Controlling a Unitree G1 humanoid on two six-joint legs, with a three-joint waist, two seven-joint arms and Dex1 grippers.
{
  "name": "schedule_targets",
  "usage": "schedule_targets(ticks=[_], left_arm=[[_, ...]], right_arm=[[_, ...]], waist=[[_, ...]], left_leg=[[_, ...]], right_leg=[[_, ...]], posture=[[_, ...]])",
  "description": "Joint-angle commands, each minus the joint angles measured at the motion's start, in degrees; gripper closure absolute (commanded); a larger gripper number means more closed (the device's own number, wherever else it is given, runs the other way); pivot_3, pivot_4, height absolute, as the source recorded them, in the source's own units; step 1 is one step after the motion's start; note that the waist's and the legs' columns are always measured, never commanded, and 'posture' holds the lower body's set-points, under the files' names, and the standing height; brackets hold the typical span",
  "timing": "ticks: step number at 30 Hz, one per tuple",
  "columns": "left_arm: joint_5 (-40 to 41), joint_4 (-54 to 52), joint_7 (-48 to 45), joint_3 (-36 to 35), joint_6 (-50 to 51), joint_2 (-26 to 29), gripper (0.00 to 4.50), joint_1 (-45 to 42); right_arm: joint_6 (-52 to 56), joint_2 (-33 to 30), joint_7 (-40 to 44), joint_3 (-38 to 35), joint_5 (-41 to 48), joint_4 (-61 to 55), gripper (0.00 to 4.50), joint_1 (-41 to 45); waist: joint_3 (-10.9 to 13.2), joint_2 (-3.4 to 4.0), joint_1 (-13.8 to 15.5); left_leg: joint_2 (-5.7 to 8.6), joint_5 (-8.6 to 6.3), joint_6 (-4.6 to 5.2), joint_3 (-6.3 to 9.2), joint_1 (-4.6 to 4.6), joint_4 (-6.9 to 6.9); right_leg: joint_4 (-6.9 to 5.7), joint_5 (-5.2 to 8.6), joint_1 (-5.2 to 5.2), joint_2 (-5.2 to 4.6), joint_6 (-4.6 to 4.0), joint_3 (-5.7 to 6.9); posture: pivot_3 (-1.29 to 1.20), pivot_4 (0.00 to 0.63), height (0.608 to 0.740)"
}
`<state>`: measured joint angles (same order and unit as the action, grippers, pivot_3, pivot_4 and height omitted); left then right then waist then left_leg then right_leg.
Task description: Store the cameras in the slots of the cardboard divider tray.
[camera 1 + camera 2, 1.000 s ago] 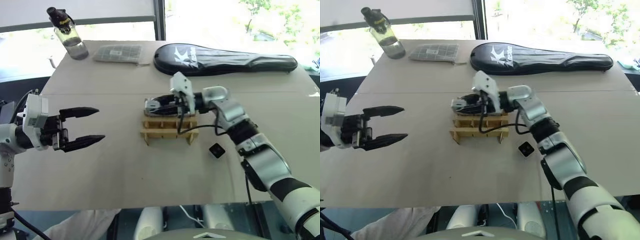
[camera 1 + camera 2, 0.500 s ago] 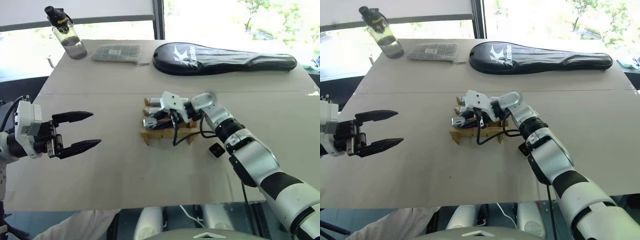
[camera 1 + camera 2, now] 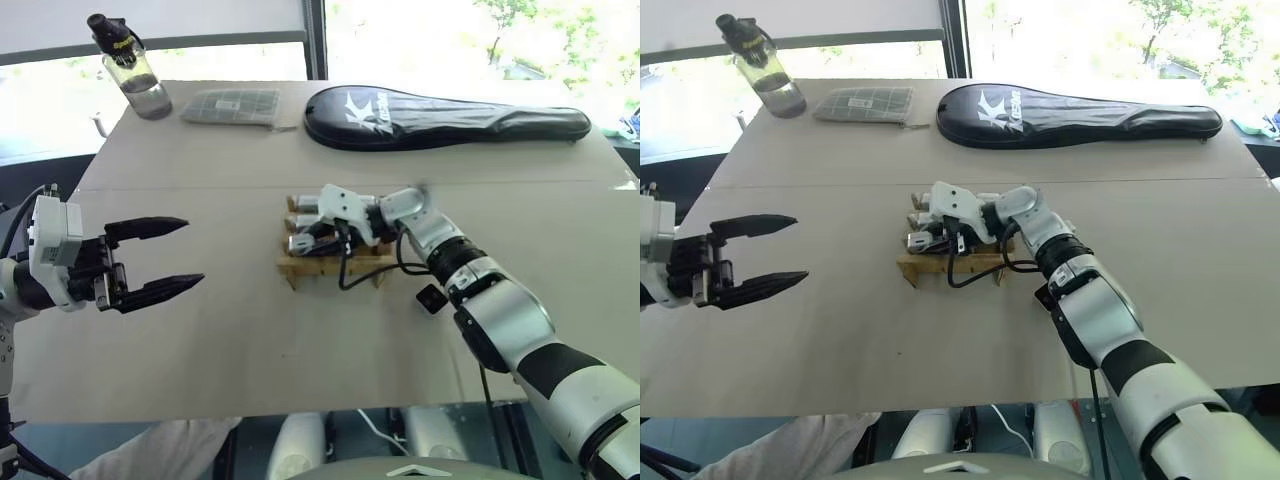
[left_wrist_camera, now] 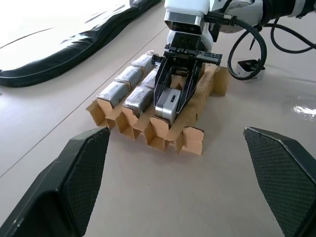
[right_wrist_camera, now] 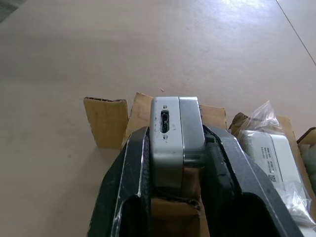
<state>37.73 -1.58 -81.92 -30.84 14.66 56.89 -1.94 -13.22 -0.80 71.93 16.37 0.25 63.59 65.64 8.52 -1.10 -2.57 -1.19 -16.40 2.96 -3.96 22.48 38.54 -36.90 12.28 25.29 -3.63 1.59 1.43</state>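
Note:
The cardboard divider tray (image 3: pixel 335 268) sits mid-table. Several wrapped silver-grey cameras (image 4: pixel 126 86) lie in its far slots. My right gripper (image 3: pixel 303 241) reaches in from the right and is shut on one camera (image 5: pixel 173 138), which stands in a slot at the tray's near left corner (image 4: pixel 190 140). Its fingers (image 5: pixel 133 173) press both sides of the body. Another camera (image 3: pixel 432 298), black lens face up, lies loose on the table just right of the tray. My left gripper (image 3: pixel 193 252) hangs open and empty well left of the tray, pointing toward it.
At the table's far edge stand a water bottle (image 3: pixel 135 68), a flat grey gridded packet (image 3: pixel 233 106) and a long black racket cover (image 3: pixel 450 115). The cardboard-covered tabletop (image 3: pixel 250 340) ends at a near edge just below my arms.
My right gripper has sunk with the camera from above the tray into a slot at its left end. The left gripper has stayed where it was, open.

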Motion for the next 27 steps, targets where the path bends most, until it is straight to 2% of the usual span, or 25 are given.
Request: schedule_targets(ticks=[1,3,5,9,11,16,21,23,27], left_arm=[[0.48,-0.54,0.23,0.15,0.03,0.05,0.0,-0.78],[0.35,-0.39,0.21,0.6,-0.09,-0.07,0.0,-1.13],[0.32,-0.31,0.21,0.95,-0.17,-0.13,0.0,-1.43],[0.22,0.3,0.07,1.92,-0.56,-0.61,0.0,-1.93],[0.04,0.67,0.04,2.99,-0.74,-1.08,0.0,-2.65],[-0.28,1.48,-0.46,5.62,-0.99,-2.05,0.0,-4.9],[-0.62,3.16,-1.31,7.38,-1.55,-2.43,0.0,-6.39],[-0.75,3.66,-1.71,8.43,-1.62,-2.58,0.0,-7.34],[-0.96,4.86,-2.47,9.65,-1.9,-2.24,0.0,-9.07]], right_arm=[[1.64,0.39,-0.63,-3.22,1.92,-2.48,1.41,-0.18],[3.55,-0.36,0.32,-4.47,3.18,-5.31,0.45,-0.69],[6.26,-2.13,1.83,-5.11,4.38,-10.88,0.45,-2.49],[23.26,-11.41,2.54,-7.66,11.01,-41.7,0.45,-13.19],[31.5,-15.92,-0.22,-9.96,14.13,-54.87,0.45,-18.56],[46.61,-24.89,-9.57,-17.0,19.65,-78.45,0.45,-33.53],[54.87,-24.98,-22.02,-23.69,22.61,-93.08,0.45,-50.59],[54.36,-25.12,-26.79,-23.6,19.55,-96.63,0.45,-59.1],[54.49,-24.17,-33.7,-21.36,17.32,-101.05,0.45,-69.0]], waist=[[0.0,0.0,0.02],[0.01,0.01,0.03],[0.01,0.01,0.14],[0.01,0.01,0.74],[0.01,0.03,1.16],[0.0,0.01,1.29],[0.0,0.01,1.72],[-0.04,-0.05,1.95],[-0.08,-0.07,2.32]], left_leg=[[0.0,0.0,0.0,0.0,0.0,0.0],[0.0,0.0,0.0,0.01,0.02,0.0],[0.0,0.0,0.0,0.03,0.04,0.0],[0.06,0.0,0.0,0.34,0.34,0.03],[0.16,0.0,0.01,0.42,0.4,0.05],[0.18,-0.01,0.03,0.29,0.35,0.04],[0.17,0.0,0.05,0.26,0.25,0.12],[0.12,0.0,0.08,0.19,0.18,0.24],[0.13,0.0,0.08,0.28,0.17,0.32]], right_leg=[[0.0,0.0,0.0,0.0,0.0,0.0],[0.01,0.0,0.0,-0.01,0.0,0.01],[0.01,0.0,0.01,-0.02,0.0,0.02],[0.06,-0.01,0.02,-0.2,0.01,0.26],[0.07,-0.01,0.04,-0.33,0.01,0.43],[0.15,0.0,0.06,-0.33,0.02,0.73],[0.05,0.0,0.0,-0.25,0.02,0.73],[0.06,0.0,-0.1,0.03,0.02,0.65],[0.06,0.01,-0.18,0.08,0.03,0.7]], posture=[[0.0,0.15,0.74],[0.0,0.15,0.74],[0.0,0.15,0.74],[0.0,0.15,0.74],[0.0,0.15,0.74],[0.0,0.15,0.74],[0.0,0.15,0.74],[0.0,0.15,0.74],[0.0,0.15,0.74]])
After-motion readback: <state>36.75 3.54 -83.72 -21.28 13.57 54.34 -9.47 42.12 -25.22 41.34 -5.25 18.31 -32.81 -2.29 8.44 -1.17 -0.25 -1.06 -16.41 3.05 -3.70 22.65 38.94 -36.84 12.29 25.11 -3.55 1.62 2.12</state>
